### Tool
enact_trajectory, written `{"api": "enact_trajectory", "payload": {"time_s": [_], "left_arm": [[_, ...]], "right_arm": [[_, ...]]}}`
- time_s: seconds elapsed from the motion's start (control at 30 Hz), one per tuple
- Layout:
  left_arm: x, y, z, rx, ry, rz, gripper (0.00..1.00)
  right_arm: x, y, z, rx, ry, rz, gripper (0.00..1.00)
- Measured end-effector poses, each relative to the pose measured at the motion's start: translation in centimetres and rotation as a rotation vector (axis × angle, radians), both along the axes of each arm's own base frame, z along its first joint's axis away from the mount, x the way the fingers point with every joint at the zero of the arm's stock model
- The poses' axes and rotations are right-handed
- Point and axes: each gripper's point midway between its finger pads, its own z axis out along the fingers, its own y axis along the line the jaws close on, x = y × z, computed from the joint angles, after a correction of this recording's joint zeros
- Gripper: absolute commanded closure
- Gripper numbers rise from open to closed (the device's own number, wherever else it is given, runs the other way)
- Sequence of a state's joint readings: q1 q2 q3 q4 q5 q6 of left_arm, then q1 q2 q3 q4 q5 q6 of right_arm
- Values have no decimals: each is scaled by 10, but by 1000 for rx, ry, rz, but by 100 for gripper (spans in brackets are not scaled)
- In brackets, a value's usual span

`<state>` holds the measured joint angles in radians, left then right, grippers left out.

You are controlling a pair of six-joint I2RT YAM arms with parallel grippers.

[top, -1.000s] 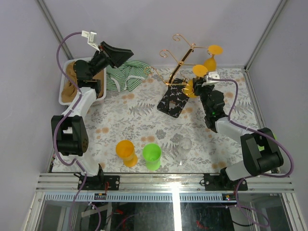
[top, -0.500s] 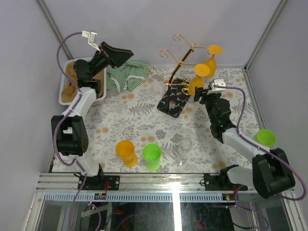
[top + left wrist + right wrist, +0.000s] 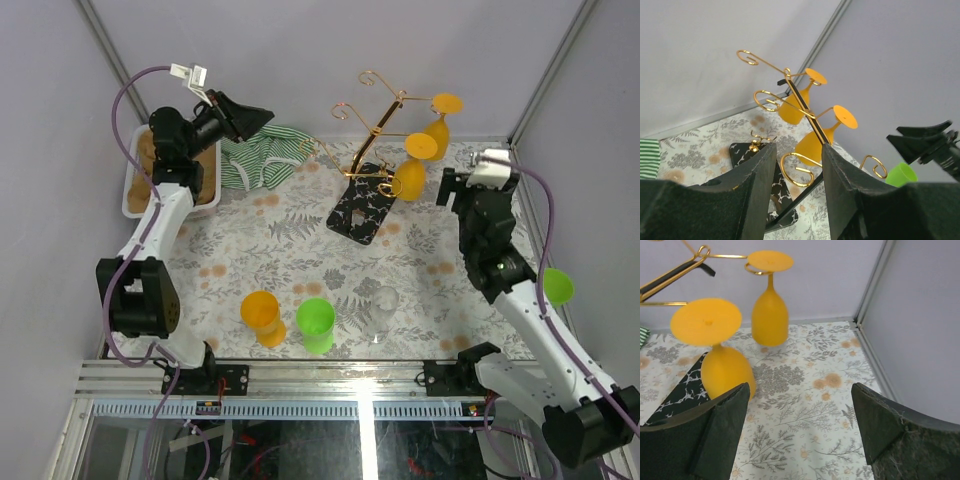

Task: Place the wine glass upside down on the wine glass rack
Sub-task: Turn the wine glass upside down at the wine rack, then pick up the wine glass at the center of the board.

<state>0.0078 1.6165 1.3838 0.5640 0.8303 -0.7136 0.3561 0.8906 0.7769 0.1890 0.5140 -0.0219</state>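
Step in hand: hanging looks done, right arm at the let-go stage.

- Wine glass rack (image 3: pixel 372 135): stands toward the far right corner of the bench (image 3: pixel 300 230). Its black patterned base is flat on the cloth, with the gold post and hook arms rising above it.
- Wine glass (image 3: pixel 725 367): orange, upside down, foot uppermost, hanging from a lower hook arm on the rack's right side. The bowl hangs clear of the bench. From the right wrist view I cannot quite tell how deep the stem sits in the hook.
- Second orange glass (image 3: pixel 770 315): also inverted, on a higher arm beyond the first, nearer the far edge.
- Right fingers (image 3: pixel 470 188): spread wide and empty, just beside the hanging wine glass on its right, not touching it.
- Left fingers (image 3: pixel 248 115): raised over the far left of the bench, narrow gap, nothing between them, pointed at the rack.
- Near edge: orange cup (image 3: pixel 262 316), green cup (image 3: pixel 316 323), and what seems to be a clear stemmed glass (image 3: pixel 385 300), faint against the cloth.

Next move, as I judge it: draw the right arm back and away to the right, keeping the open fingers off the bowl so the glass does not swing off its hook. The clear glass may be the next to hang.

Writing: none readable. No brand or label anywhere, only a floral pattern on the base and the bench cloth.
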Motion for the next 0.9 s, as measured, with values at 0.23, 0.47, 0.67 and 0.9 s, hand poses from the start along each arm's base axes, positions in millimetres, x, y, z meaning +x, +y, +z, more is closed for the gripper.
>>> {"api": "enact_trajectory", "payload": {"time_s": [0.23,0.47,0.67,0.9], "left_arm": [[-13,0,2,64,14,41,59],[-53,-40,6,224,-23,20,59],[-81,-41,0,326,15,61,60],[-131,-27,-52,416,200,107,62]], "right_arm": [[22,0,53,-28,90,-54,7],[44,9,101,-32,106,-51,6],[62,18,127,-39,128,-26,4],[75,15,139,-45,151,-26,4]]}}
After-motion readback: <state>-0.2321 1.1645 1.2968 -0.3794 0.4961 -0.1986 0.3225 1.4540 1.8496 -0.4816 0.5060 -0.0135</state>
